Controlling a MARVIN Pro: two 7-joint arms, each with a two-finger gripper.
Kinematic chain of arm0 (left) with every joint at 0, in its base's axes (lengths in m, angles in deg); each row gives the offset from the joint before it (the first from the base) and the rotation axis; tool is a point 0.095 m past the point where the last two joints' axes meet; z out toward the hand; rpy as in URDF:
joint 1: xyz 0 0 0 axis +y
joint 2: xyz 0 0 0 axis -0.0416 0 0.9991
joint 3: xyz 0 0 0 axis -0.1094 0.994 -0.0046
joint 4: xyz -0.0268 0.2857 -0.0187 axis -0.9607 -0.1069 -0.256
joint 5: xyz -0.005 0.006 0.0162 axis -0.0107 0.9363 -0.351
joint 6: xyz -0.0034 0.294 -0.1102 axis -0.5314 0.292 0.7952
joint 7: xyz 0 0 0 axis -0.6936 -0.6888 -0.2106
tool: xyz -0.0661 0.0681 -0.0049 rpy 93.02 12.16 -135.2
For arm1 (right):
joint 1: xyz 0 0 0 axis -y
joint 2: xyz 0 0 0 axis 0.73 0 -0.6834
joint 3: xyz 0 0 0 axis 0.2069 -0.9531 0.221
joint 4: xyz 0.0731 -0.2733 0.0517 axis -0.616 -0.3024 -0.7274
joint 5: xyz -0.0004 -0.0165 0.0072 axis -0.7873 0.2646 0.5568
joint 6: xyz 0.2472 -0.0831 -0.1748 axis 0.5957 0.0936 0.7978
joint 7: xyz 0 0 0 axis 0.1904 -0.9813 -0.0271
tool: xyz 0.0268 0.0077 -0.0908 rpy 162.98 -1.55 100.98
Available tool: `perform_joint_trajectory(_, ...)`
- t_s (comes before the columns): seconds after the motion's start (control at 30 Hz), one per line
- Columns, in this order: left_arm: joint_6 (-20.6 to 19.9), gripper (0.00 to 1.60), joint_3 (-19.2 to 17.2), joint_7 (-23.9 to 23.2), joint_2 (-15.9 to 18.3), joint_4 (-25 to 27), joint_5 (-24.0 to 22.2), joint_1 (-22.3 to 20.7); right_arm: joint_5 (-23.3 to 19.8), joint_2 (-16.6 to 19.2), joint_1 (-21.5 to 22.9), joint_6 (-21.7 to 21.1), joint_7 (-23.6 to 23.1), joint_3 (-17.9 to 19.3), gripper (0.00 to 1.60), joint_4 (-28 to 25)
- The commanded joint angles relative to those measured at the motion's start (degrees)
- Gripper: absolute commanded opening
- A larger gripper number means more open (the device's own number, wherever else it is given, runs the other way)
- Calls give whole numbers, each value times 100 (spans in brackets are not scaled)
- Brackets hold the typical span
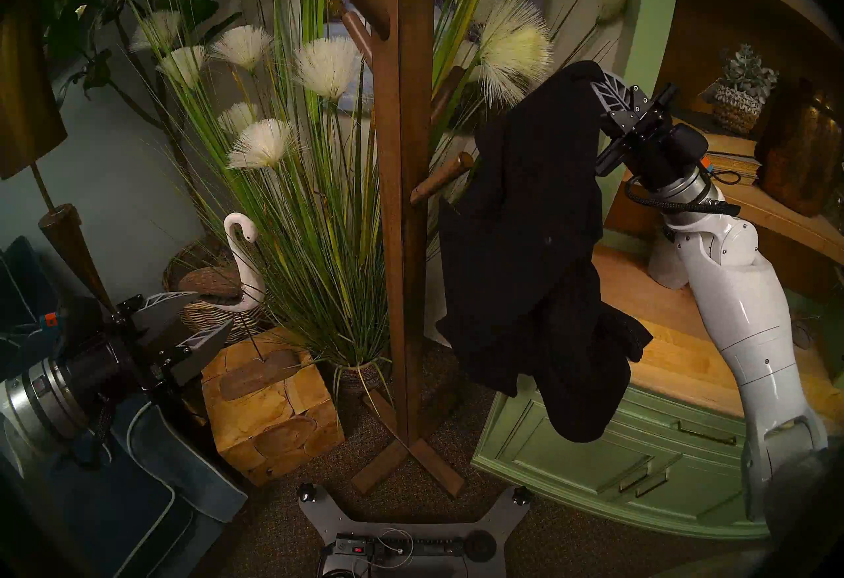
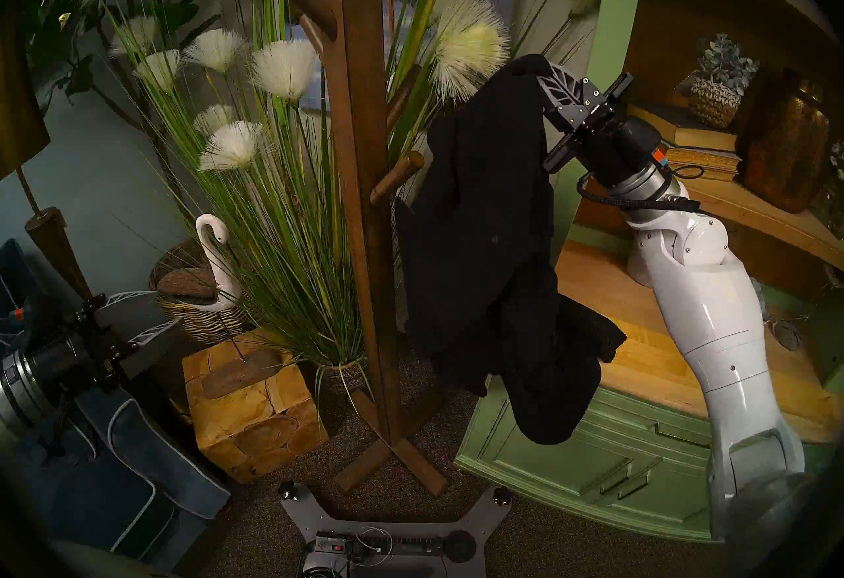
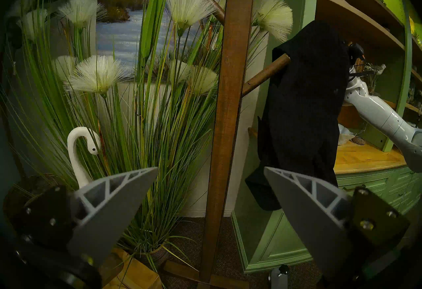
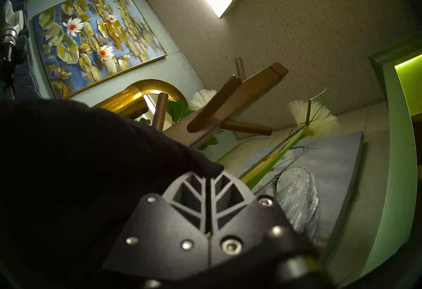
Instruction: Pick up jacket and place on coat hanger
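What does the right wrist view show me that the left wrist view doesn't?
Only the right wrist view: the right gripper, fingers pressed together with the jacket bunched against them, and the water-lily painting. Only the left wrist view: the left gripper open and empty, and the white swan. Both: the jacket and the coat hanger.

White arm (image 1: 749, 335), grey latticed fingers (image 3: 114, 195)

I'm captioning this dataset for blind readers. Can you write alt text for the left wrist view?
A black jacket hangs from the right gripper beside a low peg of the wooden coat stand. The left gripper is open and empty in the foreground, with tall grasses behind.
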Motion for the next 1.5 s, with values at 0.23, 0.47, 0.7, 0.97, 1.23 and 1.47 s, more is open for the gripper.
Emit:
perform_joint_trajectory(0.23, -6, 160, 3, -57, 7, 80, -67, -17, 103, -289, 920, -302, 222, 172, 0, -672)
perform_joint_trajectory(0.47, -6, 160, 2, -59, 7, 81, -69, -17, -148, 434, 70, 223, -162, 936, 0, -356)
perform_joint_trajectory(0.7, -5, 160, 3, -56, 7, 79, -65, -18, -516, 636, -349, 570, -445, 1463, 0, 148)
perform_joint_trajectory(0.97, -19, 160, -10, -78, 5, 87, -95, -15, -1349, 621, -211, 458, -801, 1089, 0, -308)
perform_joint_trajectory(1.23, -19, 160, -9, -74, 6, 87, -94, -15, -1261, 486, 144, 338, -695, 472, 0, -658)
perform_joint_trajectory(1.47, -22, 160, -11, -77, 6, 88, -99, -14, -1021, 301, 461, 144, -607, 66, 0, -525)
